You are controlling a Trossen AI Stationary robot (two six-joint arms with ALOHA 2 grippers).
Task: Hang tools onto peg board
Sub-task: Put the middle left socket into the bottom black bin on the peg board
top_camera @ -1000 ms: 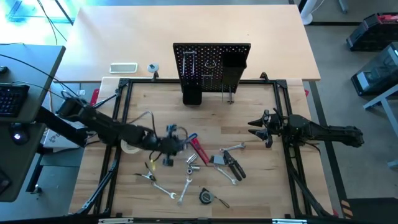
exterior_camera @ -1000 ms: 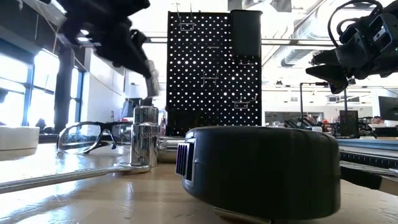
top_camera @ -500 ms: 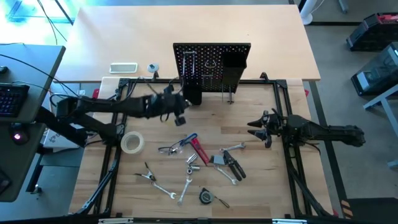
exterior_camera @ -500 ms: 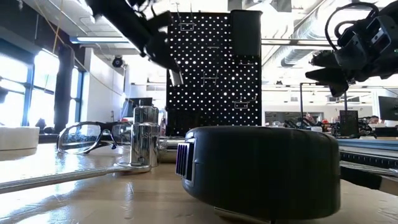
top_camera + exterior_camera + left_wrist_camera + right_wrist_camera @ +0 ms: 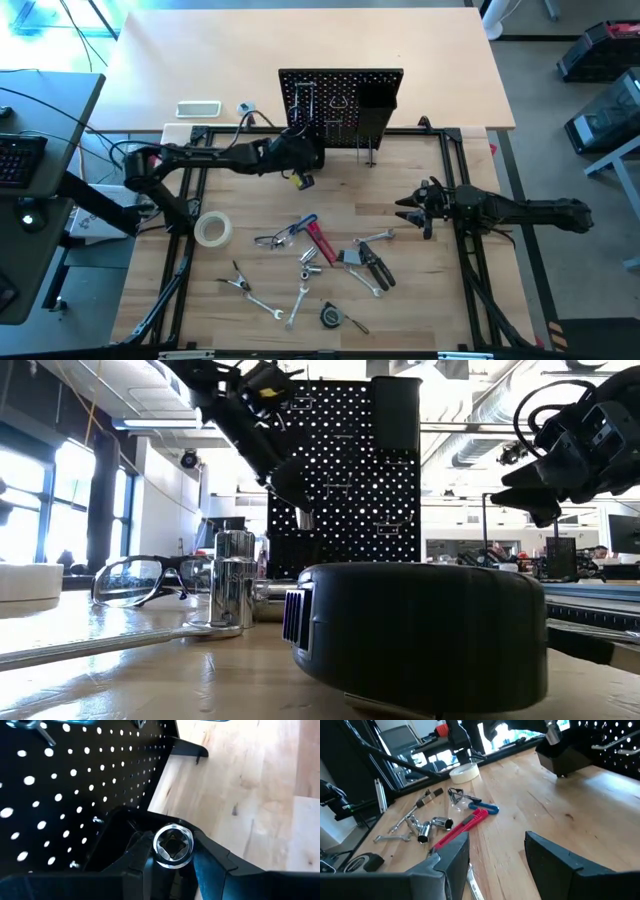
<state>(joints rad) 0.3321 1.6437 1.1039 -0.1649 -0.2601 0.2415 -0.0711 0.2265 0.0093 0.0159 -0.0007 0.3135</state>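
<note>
I have the left end effector (image 5: 300, 172) up against the lower left of the peg board (image 5: 340, 100), its fingers closed on a chrome socket (image 5: 172, 845) just above the black bin (image 5: 309, 153) at the board's foot. My right end effector (image 5: 412, 208) hangs over the right side of the tabletop (image 5: 400, 170), jaws partly open and holding nothing. Glasses (image 5: 275, 238), red-handled tool (image 5: 320, 242), pliers (image 5: 372, 262), wrenches and tape roll (image 5: 211, 229) lie on the wood.

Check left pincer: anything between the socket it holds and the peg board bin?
Nothing visible. The left pincer grips the silver socket right beside the peg board, over the black bin at its foot. The right pincer waits open, well clear.
</note>
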